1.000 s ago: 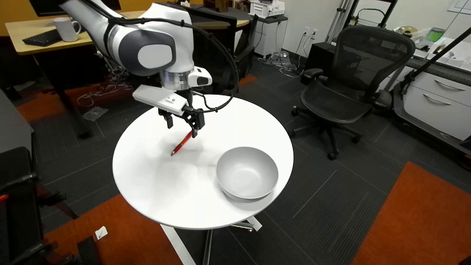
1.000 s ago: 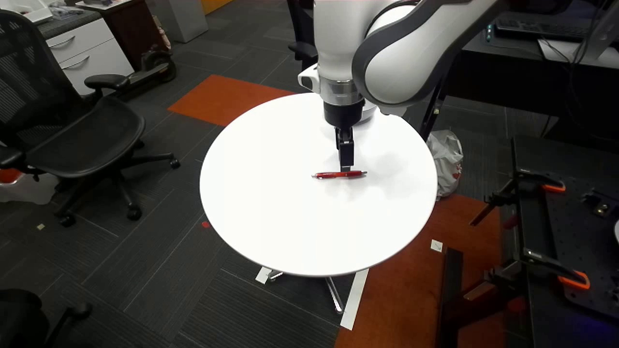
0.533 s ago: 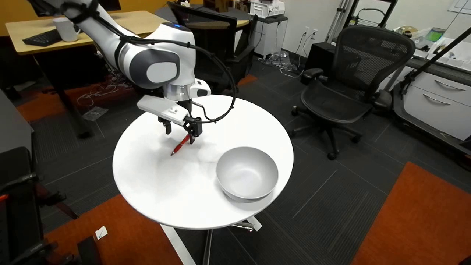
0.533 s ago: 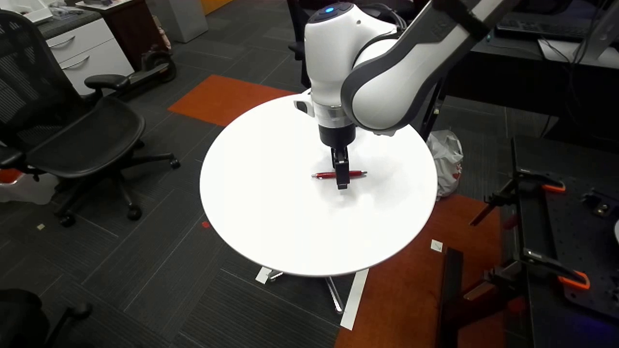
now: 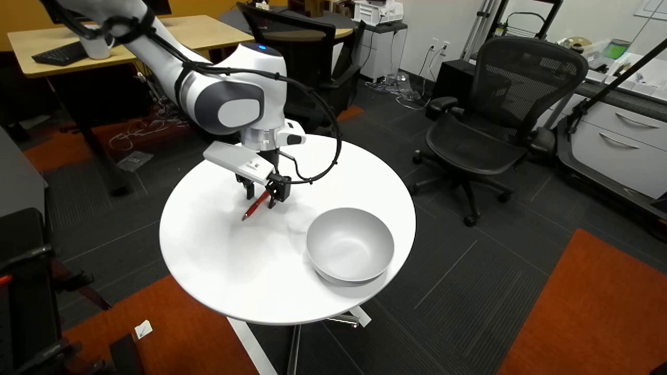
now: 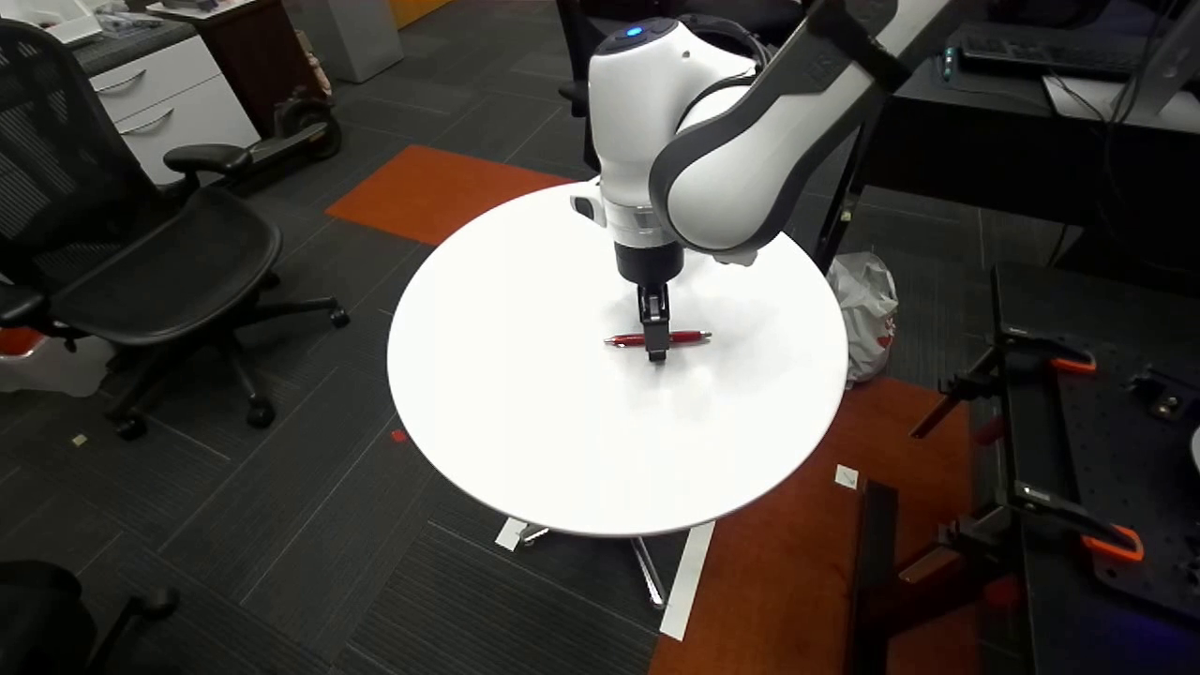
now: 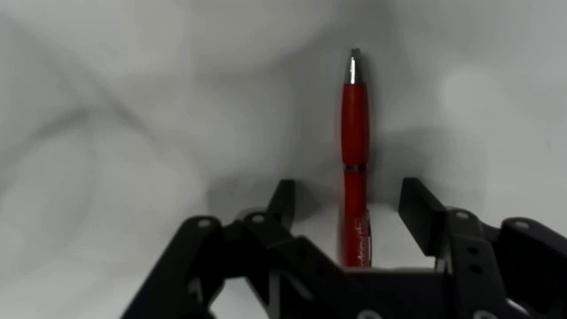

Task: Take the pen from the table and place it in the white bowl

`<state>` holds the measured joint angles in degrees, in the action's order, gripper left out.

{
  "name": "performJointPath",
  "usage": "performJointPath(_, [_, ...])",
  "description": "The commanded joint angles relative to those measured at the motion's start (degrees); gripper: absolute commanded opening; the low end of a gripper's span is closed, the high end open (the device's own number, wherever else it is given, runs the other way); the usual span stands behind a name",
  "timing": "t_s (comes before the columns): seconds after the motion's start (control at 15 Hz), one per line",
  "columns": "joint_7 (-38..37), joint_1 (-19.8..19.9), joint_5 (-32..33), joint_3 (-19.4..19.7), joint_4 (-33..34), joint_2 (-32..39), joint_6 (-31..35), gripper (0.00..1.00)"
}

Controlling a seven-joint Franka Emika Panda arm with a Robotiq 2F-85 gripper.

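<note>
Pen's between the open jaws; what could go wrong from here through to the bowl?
The pen is slim and lies flat on the table, so if the open gripper closes too high, it may miss or lose hold. The white bowl stands near the table's edge, so a low carry might bump it and could push it off.
</note>
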<state>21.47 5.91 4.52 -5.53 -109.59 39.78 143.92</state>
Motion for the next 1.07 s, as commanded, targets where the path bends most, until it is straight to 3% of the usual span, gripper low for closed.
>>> performJointPath(0.0, [2.1, 2.0, -1.9, -1.1, 2.1, 0.5, -1.3, 0.35])
performJointPath(0.33, [1.8, 3.0, -2.9, -1.0, 3.1, 0.1, -2.0, 0.01])
performJointPath(0.73, [-6.1, 1.5, -6.1, 0.6, -1.5, -8.0, -0.1, 0.04])
performJointPath(1.0, [-17.2, -1.3, -4.3, 5.5, -4.1, -15.7, 0.7, 0.04])
